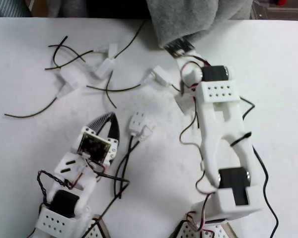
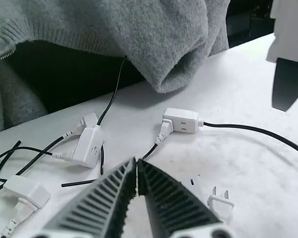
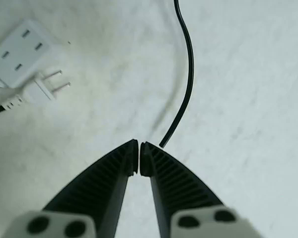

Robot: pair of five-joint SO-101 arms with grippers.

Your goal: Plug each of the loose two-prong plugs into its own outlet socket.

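Since left fingers [image 1: 113, 129] and right fingers [image 3: 161, 171] are both clenched on nothing, note the plug [image 1: 147, 132]: it lies on the surface [image 1: 268, 74] just right of the left tips, prongs turned from its outlet [image 1: 137, 120]; left arm looks nearer.

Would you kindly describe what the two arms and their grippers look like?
The left arm and right arm are white plastic with black motors, rows of small holes, and loose black and red wires. The left gripper and right gripper have black ribbed fingers tapering to points, on white bases.
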